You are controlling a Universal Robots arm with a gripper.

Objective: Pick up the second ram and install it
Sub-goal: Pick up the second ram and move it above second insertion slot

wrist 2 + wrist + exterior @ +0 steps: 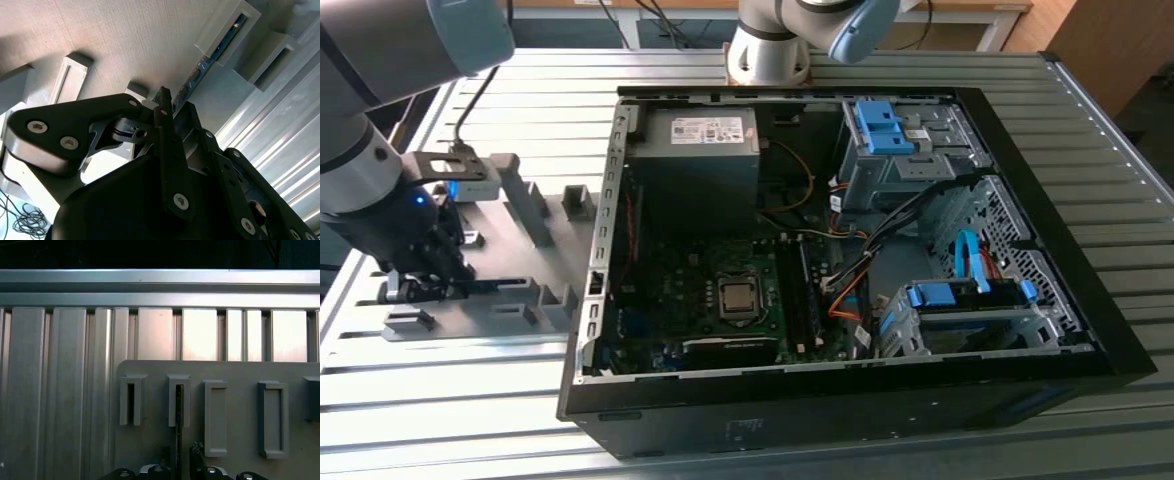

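Pincer (179,454) open astride the second ram (178,410) seated in grey fixture (240,371) slot; not yet lifted, install undone.

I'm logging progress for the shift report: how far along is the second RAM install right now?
Done: the gripper is down at the grey fixture. In hand: its open jaws straddle the second ram, which stands in its slot, ungripped. Left: lifting it and seating it on the motherboard in the open case.
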